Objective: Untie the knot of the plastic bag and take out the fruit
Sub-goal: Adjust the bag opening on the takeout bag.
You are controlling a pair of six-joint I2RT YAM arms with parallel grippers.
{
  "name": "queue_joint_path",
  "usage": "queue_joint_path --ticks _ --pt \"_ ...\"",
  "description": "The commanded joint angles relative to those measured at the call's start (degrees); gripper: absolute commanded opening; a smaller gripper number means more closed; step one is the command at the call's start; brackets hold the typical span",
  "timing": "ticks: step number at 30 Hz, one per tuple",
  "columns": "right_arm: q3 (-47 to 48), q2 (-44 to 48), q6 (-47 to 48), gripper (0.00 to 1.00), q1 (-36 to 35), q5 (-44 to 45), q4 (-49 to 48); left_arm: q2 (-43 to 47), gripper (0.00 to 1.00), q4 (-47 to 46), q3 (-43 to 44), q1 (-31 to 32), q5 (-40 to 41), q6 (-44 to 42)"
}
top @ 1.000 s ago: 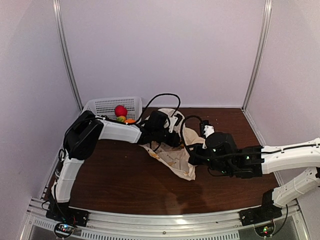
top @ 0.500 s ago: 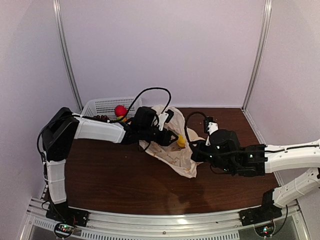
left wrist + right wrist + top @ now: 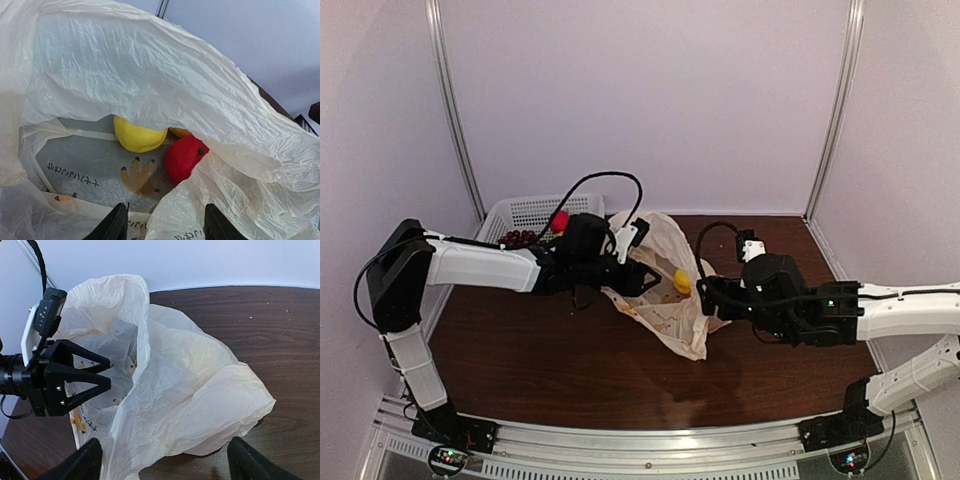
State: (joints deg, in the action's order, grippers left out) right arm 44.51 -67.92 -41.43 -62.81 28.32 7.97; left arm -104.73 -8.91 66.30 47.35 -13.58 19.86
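Right claw point(image 3: 166, 450) has just sprung wide, letting go of the bag point(image 3: 200, 390); left claw point(image 3: 166, 212), half open and empty, has drawn back to its mouth, where the fruit point(image 3: 137, 137) lies ready for picking

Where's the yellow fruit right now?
Left wrist view: the yellow fruit lies inside the plastic bag, just left of the red fruit, beyond the left gripper.
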Motion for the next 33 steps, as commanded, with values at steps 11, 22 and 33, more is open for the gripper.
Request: queue_joint_path --ticks 11,22,33 --pt "25.63 -12.80 16.95 0.99 7.78 -7.65 19.48 4.28 0.54 -6.41 -4.64 0.46 -0.87 3.60" --pt "34.74 -27.35 20.85 0.53 12.12 -16.17 18.29 1.00 0.54 -10.32 -6.88 0.55 -1.88 4.23" --pt "39.68 -18.46 22.67 0.00 11.94 -24.12 18.91 1.60 0.54 -11.22 -14.87 0.61 -0.17 6.38"
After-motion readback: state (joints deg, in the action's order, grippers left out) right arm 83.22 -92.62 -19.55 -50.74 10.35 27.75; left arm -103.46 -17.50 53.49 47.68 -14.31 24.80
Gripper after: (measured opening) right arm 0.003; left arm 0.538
